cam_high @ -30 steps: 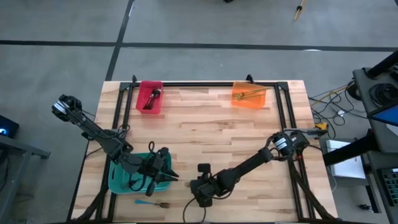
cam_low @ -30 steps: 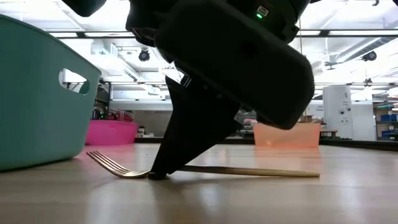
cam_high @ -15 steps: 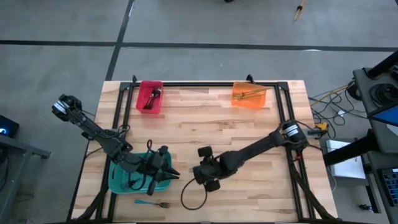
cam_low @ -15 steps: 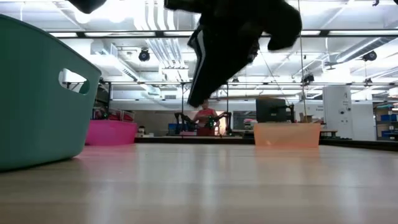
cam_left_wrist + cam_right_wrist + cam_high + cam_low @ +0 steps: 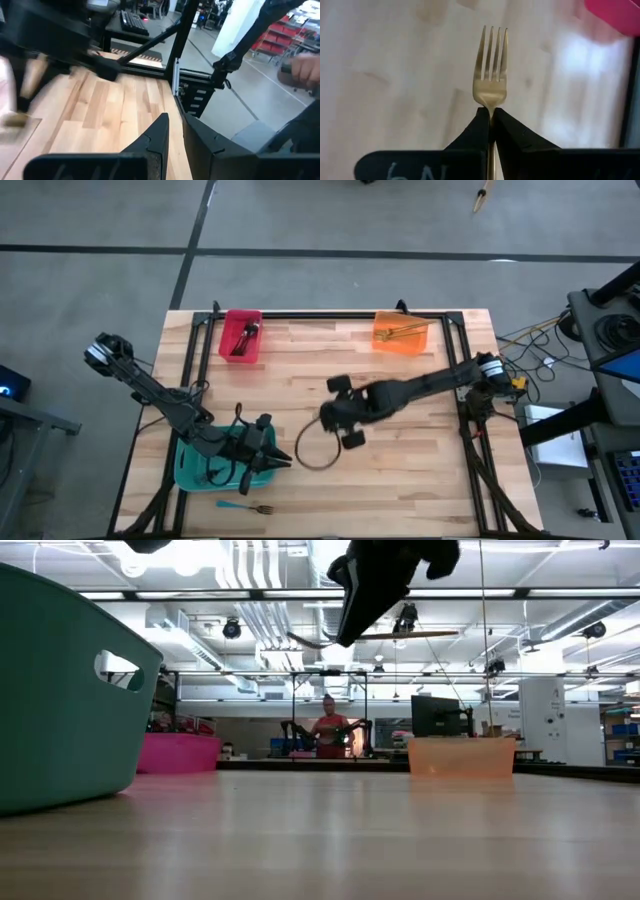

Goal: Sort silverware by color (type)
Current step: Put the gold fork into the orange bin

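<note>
1. The right hand [image 5: 491, 116] is clamped on a gold fork [image 5: 491, 65] at its neck, tines sticking out past the fingertips.
2. In the high view that right hand [image 5: 335, 415] hangs over the middle of the tabletop [image 5: 400, 480]; the low view shows the fork [image 5: 385, 637] lifted clear of the wood, lying roughly level.
3. The left hand [image 5: 272, 458] sits at the teal bin [image 5: 188, 470] near the front left corner; its fingers [image 5: 159, 137] stand nearly together with a thin slit between them, and I cannot tell whether they hold anything.
4. A blue-handled fork [image 5: 246, 506] lies flat at the front edge, just beside the teal bin.
5. Red bin [image 5: 240, 335] at the far left holds dark forks; orange bin [image 5: 400, 332] at the far right holds gold ones.
</note>
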